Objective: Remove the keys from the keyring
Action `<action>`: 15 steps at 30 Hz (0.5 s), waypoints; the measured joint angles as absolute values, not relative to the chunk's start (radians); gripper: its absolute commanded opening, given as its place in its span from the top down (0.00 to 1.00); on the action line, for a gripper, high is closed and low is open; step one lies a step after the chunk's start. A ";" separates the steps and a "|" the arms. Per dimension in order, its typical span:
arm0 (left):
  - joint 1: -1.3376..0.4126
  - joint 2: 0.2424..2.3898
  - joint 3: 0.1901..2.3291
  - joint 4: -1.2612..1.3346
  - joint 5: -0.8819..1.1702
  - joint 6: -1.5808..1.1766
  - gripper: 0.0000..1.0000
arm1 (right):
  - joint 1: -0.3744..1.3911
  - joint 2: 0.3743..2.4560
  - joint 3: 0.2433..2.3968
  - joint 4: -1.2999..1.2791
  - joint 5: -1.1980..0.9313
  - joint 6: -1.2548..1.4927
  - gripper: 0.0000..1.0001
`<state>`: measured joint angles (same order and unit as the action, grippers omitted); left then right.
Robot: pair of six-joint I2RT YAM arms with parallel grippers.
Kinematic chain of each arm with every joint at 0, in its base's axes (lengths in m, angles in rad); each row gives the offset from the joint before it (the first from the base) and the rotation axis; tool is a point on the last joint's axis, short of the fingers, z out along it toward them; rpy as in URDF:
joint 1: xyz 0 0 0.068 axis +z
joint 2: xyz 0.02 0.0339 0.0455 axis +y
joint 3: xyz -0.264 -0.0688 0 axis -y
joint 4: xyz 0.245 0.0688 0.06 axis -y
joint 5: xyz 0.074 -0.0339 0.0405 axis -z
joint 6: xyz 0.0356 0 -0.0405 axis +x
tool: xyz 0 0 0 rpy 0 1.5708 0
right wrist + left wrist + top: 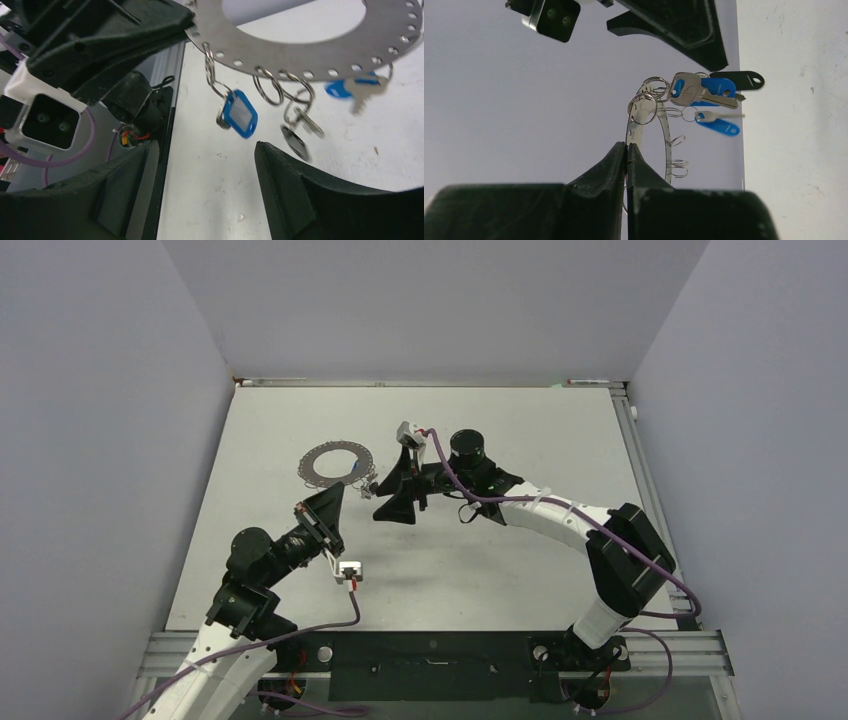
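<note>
- The left end effector (626,150) is pinched fully shut on the rim of the keyring (300,52), holding it off the worktop (560,440).
- The keys (696,90) dangle from loops at the ring's edge.
- The right end effector (205,150) gapes wide just beside them, gripping nothing.
- Both sit well inside the worktop's edges.

- No word, number or brand name can be read in any of the three views.
- The silver key (689,90) hanging from the keyring (300,55) bears a small stamped mark on its head, too blurred to read.
- The blue tag (240,113) shows a plain, unlettered label window.
</note>
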<state>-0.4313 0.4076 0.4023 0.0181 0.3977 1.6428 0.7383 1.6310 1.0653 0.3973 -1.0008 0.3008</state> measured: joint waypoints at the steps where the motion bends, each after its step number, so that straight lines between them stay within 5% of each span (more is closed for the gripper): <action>1: -0.431 0.408 0.402 0.020 0.401 1.643 1.00 | 0.743 1.633 1.072 0.413 -1.006 0.311 0.29; 11: -0.431 0.410 0.402 0.029 0.421 1.641 1.00 | 0.783 1.699 1.152 0.522 -1.023 0.391 0.31; 15: -0.431 0.417 0.402 0.038 0.420 1.633 1.00 | 0.791 1.724 1.155 0.524 -1.023 0.395 0.42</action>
